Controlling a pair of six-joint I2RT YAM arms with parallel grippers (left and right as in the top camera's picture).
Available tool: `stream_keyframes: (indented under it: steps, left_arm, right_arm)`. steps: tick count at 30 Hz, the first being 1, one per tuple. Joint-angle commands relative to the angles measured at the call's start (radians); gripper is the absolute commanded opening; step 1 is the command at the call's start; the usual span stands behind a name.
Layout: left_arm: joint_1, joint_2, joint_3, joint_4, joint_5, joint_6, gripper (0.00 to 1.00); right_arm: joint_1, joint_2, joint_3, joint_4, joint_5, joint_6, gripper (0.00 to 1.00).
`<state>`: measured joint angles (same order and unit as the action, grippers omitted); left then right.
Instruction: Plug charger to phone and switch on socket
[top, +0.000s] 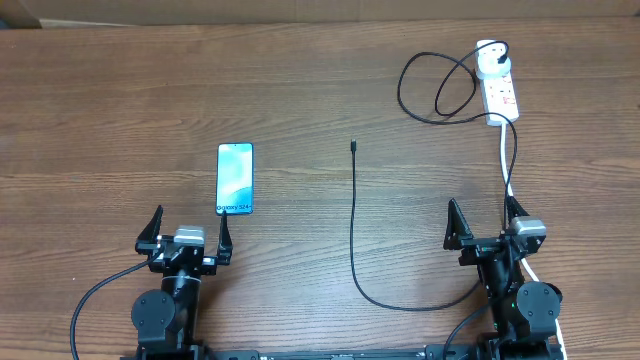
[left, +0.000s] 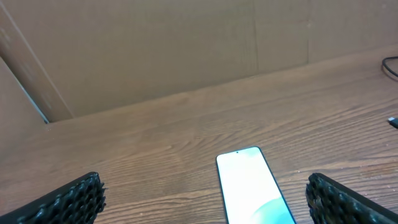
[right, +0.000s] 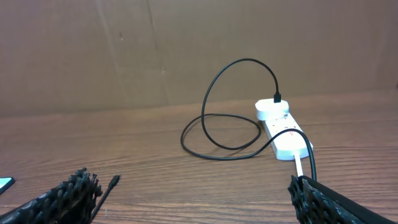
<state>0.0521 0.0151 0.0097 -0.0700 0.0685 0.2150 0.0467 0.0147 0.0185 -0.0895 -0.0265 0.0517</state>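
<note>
Left gripper (top: 190, 225) pads (left: 68, 202) ribbed, perhaps rubber

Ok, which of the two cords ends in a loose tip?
The long thin black cable: its small connector tip lies free mid-table. The white cord leaves the white power strip; its other end is out of sight.

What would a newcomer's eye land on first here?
The slim smartphone with a lit teal-blue screen lies left of centre, just ahead of the open left end effector. A long thin black charger cable runs up the middle, its tip free, looping to the white power strip at far right.
</note>
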Motion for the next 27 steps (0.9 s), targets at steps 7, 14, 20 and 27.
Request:
stream_keyframes:
  steps: [7,14,20,27]
  left_arm:
    - [-0.006,-0.01,0.047,0.003,0.009,-0.034,1.0]
    - [-0.006,-0.008,0.124,-0.05,0.01,-0.039,1.0]
    - [-0.006,0.03,0.174,-0.101,0.016,-0.097,1.0]
    - [-0.006,0.133,0.216,-0.082,0.064,-0.128,1.0]
  right_arm:
    - [0.005,-0.011,-0.01,0.006,-0.001,0.0,1.0]
    - [0.005,-0.011,-0.01,0.006,-0.002,-0.001,1.0]
    - [0.005,-0.011,-0.01,0.006,-0.002,0.0,1.0]
    - [0.005,-0.011,-0.01,0.006,-0.001,-0.001,1.0]
